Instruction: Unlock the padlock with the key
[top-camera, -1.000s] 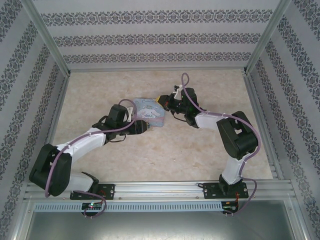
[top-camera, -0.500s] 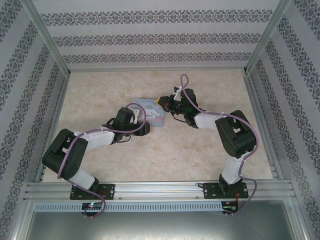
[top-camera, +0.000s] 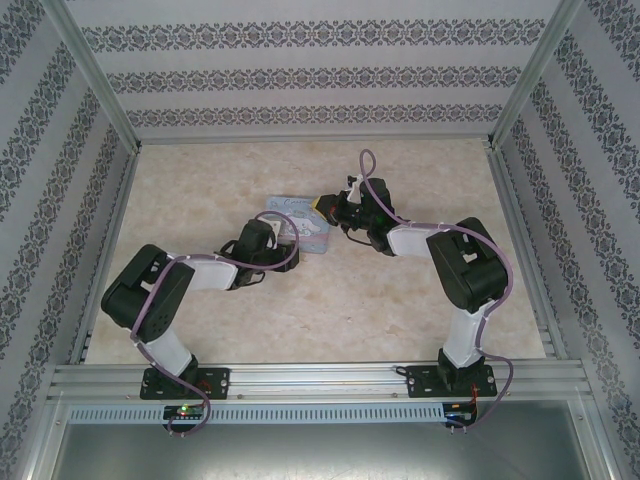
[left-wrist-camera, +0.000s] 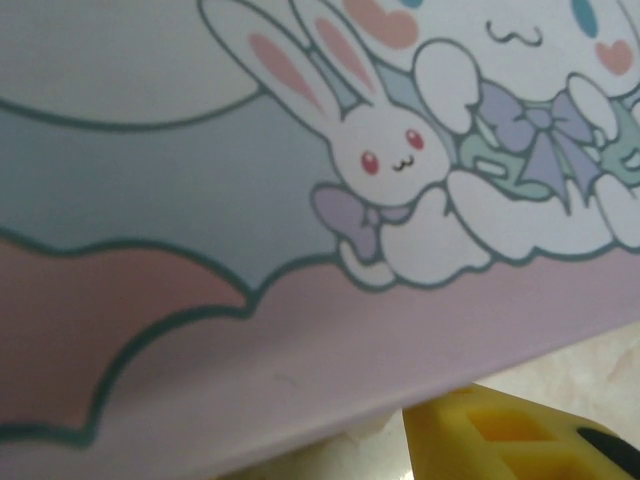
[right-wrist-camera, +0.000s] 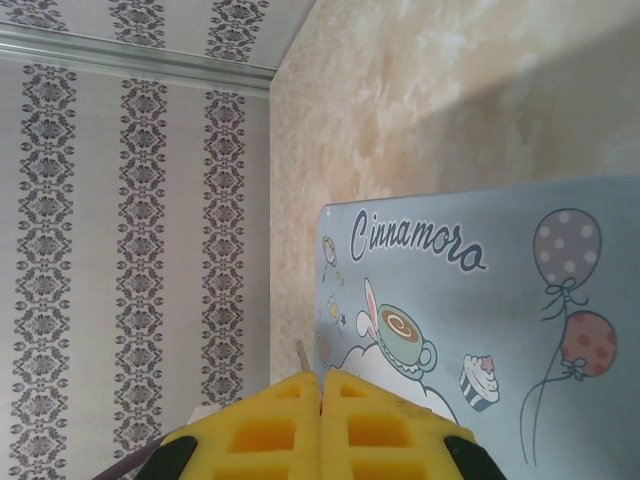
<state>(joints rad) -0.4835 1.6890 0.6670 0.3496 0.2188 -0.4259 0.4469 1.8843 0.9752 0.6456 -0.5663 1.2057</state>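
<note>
The marbled surface (top-camera: 420, 300) carries a pale cartoon tin (top-camera: 300, 218) at its middle, with an arm at each side of it. The left gripper (top-camera: 280, 238) is close against the tin's printed side. Just one yellow finger (left-wrist-camera: 500, 440) is visible by the lower edge, so I cannot tell how wide it stands or whether it holds anything. The right gripper (right-wrist-camera: 320, 385) hangs over the tin's lid, its fingers pressed flat together. A thin dark sliver (right-wrist-camera: 299, 355) pokes up beside them. It may be the key, but I cannot tell. The padlock is too small to place, probably at the tin's edge near the right gripper. Both are likely light, stiff, slick metal. Pinch the key by its flat head, and brace the padlock's body so it cannot swivel.
</note>
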